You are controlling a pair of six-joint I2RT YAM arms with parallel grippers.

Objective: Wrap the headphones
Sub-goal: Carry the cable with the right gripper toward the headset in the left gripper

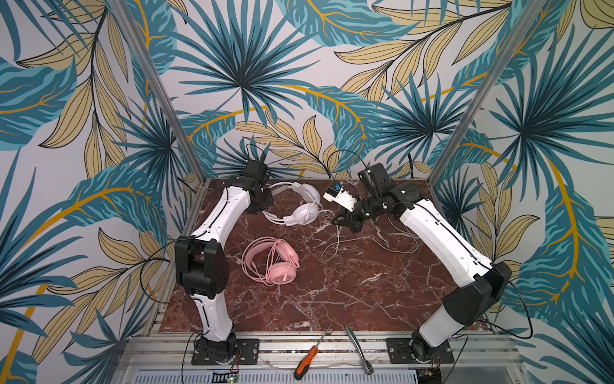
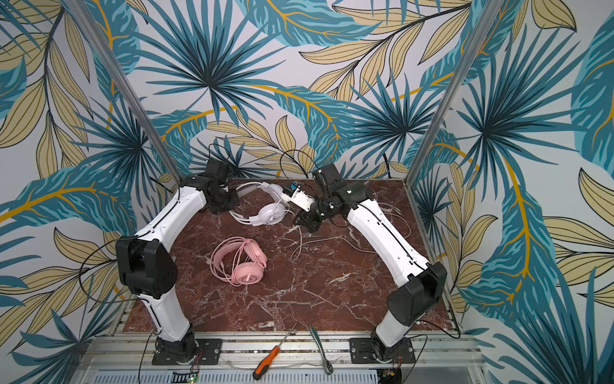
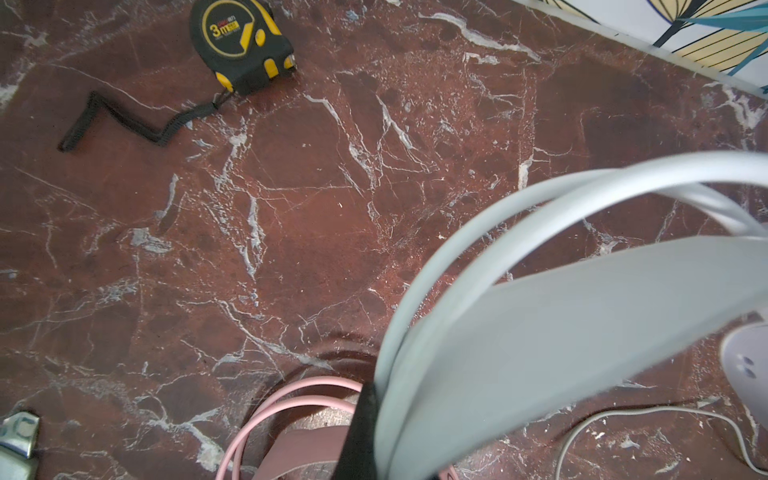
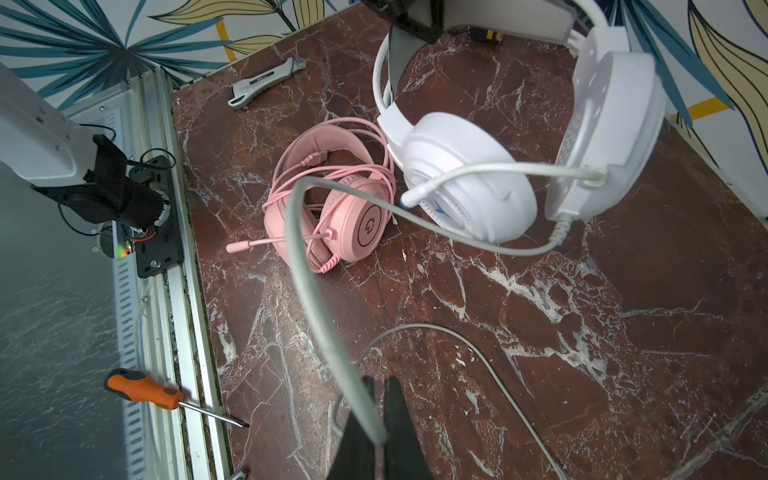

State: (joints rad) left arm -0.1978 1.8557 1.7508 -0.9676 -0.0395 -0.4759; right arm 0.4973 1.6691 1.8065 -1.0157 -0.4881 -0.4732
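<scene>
You're about halfway, I'd say. The pink headset [image 1: 270,261] looks done. It sits at 9 o'clock on the table [image 1: 332,299] with its cord [image 4: 345,170] looped round the band and cups, and nothing trailing that I can see.

The white headset [image 1: 302,206] is the one you're on, up at 12 o'clock. Your left gripper [image 1: 265,203] is clamped on its headband [image 3: 561,332], propping it up. I can't tell whether the lower cup touches the table. Your right gripper [image 4: 380,415], around 1 o'clock, is pinched tight on the white cable [image 4: 301,257], a fair way along from where it leaves the cup.

There are no turns on the white one yet, as far as I can see. The cable runs from the cup straight to your right jaws, and the rest sprawls in loose loops toward 3 o'clock. So what's left is basically all the winding on that one, plus tucking the end. Watch that the slack doesn't snag the mic boom [image 4: 419,195].
</scene>
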